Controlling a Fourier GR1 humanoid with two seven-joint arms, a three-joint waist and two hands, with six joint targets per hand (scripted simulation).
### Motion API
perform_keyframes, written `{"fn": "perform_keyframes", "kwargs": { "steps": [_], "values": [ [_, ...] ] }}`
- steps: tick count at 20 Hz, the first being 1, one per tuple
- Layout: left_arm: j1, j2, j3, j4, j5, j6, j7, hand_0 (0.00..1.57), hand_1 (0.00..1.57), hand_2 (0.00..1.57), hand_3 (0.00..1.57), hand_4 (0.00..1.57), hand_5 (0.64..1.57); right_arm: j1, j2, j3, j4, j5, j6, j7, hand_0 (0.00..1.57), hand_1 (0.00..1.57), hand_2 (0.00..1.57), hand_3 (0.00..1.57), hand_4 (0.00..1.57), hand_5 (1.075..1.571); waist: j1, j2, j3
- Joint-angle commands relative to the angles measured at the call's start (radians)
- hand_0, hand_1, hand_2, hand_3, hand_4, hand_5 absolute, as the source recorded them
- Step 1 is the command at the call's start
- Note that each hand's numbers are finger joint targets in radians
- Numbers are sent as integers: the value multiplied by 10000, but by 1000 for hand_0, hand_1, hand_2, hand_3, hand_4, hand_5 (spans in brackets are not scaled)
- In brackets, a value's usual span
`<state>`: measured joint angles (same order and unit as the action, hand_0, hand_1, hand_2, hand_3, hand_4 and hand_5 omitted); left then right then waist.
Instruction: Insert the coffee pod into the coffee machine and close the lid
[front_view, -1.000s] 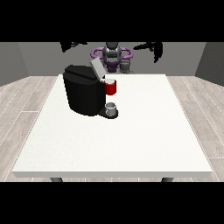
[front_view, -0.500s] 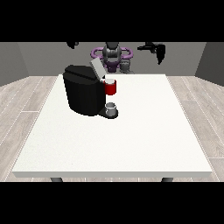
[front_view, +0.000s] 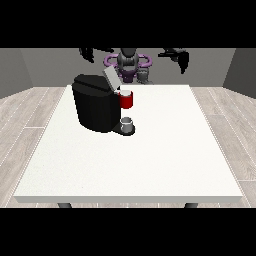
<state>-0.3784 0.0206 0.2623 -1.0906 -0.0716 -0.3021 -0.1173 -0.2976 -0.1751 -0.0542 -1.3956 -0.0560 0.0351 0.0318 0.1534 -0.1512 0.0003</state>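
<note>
Near half of the white table (front_view: 150, 170): nothing standing on it, open room from 3 through 9 o'clock.

Past centre, toward 11 o'clock: black coffee machine (front_view: 95, 102). Grey cup (front_view: 128, 123) on its drip stand at the machine's 3 o'clock side. Above the cup, the red brew head (front_view: 127, 100) with something pale at its top; probably the coffee pod (front_view: 126, 92), but cannot tell if it is seated. Lid (front_view: 110, 77) tilted up and back, hinged at the machine's top, long axis slanting toward 11 o'clock. Not closed.

Far edge, 12 o'clock: robot torso, both arms raised and spread, well apart from the machine. Hand at the view's left (front_view: 89, 53) hangs almost straight above the machine's rear, so it is the nearer one to the lid. Hand at the view's right (front_view: 181, 59) sits out at 2 o'clock, farther off. Neither visibly holds anything; finger spread cannot be told.

Judgement: the lid lies below and slightly toward the camera from the left-side hand; a downward reach looks unobstructed.
</note>
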Motion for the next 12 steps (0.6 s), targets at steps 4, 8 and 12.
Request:
{"fn": "perform_keyframes", "kwargs": {
  "steps": [4, 8, 12],
  "values": [
    [717, 292, -231, -1279, 337, -93, -296, 0, 0, 0, 0, 0, 1571, -789, -158, -586, 1109, -295, 348, -644, 0, 0, 0, 0, 0, 1571, 74, 1295, -1],
    [267, 412, -240, -1704, 660, 223, 756, 0, 0, 0, 0, 0, 1571, -1564, 246, -123, 1477, 238, -40, -496, 0, 0, 0, 0, 0, 1571, -120, 1548, -2],
    [1179, 30, -834, -2582, 286, 960, 744, 0, 0, 0, 0, 0, 1571, -1821, -135, -638, 2072, -201, 522, -420, 0, 0, 0, 0, 0, 1571, -285, 1407, -1]
  ]
}}
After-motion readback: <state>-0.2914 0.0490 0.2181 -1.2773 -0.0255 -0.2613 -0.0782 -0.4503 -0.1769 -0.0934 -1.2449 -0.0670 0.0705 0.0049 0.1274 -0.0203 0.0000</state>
